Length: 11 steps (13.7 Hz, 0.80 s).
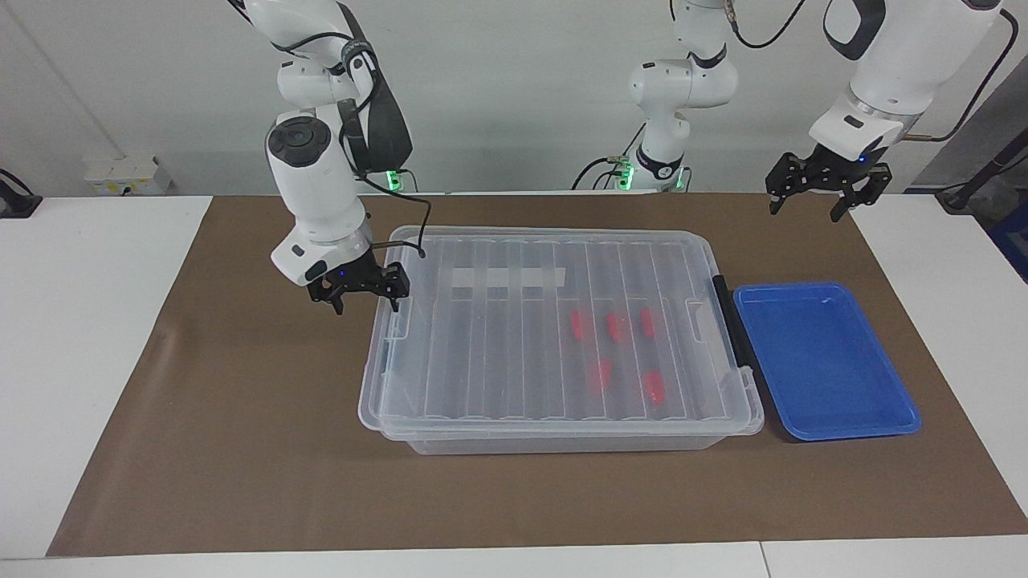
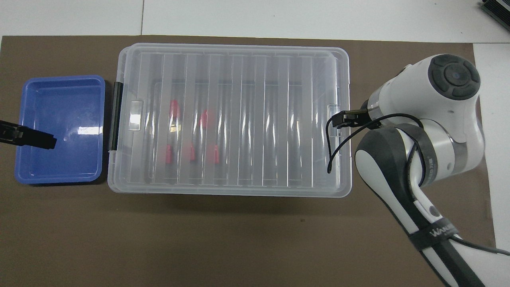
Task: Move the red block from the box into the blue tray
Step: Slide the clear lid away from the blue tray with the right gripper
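Note:
The box (image 1: 514, 377) is a clear bin with its ribbed lid on, in the middle of the brown mat. Several red blocks (image 1: 616, 325) (image 2: 192, 153) lie inside it, seen through the lid, toward the left arm's end. The blue tray (image 1: 827, 377) (image 2: 59, 99) sits bare beside the box's black handle (image 1: 729, 321). My right gripper (image 1: 363, 301) (image 2: 338, 119) is open and holds nothing; it hangs at the lid's edge at the right arm's end, and I cannot tell whether it touches. My left gripper (image 1: 807, 207) (image 2: 40, 139) waits open, raised over the tray.
A brown mat (image 1: 241, 417) covers the white table (image 1: 88, 337). The left arm's base (image 1: 662, 160) stands at the robots' edge of the table. A white socket box (image 1: 120, 172) sits by the wall. A loose black cable (image 2: 332, 155) droops from the right wrist over the lid.

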Each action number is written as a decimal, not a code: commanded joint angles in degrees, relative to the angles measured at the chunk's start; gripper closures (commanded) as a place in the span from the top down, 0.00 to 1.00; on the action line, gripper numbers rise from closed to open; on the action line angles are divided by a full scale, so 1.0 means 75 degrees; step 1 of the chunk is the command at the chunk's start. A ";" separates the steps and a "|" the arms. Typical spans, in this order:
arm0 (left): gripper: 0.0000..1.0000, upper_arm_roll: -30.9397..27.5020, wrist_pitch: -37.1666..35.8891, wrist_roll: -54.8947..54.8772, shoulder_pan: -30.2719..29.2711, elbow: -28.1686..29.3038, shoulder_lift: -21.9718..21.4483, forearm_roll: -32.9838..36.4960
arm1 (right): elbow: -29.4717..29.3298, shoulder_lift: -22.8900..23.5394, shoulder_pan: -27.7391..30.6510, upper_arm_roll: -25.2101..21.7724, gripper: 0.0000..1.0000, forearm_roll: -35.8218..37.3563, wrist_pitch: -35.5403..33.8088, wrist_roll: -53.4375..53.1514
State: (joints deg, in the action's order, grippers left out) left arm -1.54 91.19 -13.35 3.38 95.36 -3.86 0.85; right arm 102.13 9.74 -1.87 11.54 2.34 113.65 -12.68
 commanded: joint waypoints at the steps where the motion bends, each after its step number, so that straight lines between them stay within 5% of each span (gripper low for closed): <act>1: 1.00 0.0053 -0.0019 -0.0060 -0.0088 0.0128 -0.0118 0.0074 | 0.0070 -0.0080 0.0120 -0.0027 1.00 0.0098 -0.0129 0.0470; 11: 1.00 0.0111 -0.0030 -0.0036 0.0052 0.0059 -0.0141 0.0074 | -0.0012 -0.0092 0.0109 -0.1256 0.99 0.0086 -0.0375 0.3176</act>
State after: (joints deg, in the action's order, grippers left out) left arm -1.38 91.19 -13.35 3.40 95.36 -3.86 0.85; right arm 102.02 9.66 -1.36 3.51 2.41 112.37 6.99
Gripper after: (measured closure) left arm 0.000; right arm 0.004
